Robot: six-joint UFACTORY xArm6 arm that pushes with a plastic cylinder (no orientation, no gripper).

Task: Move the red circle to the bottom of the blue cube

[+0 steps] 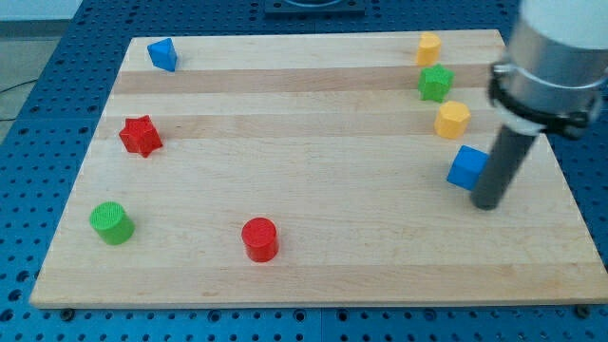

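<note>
Standing upright, round face up: red circle (259,237). Touching blue cube (467,167), hiding its right edge: my tip (485,203), gripping nothing.

Bright, even overhead light; wooden tabletop (313,142) pale, faintly glary up the view from my tip (485,203). Short soft shadows under blocks. Rod and arm housing slightly blurred; blocks farther left reasonably sharp.

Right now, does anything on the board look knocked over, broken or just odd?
Nothing stands out. The blocks sit flat and intact on the wooden board. My tip rests beside the blue cube, on its right, far from the red circle.
</note>
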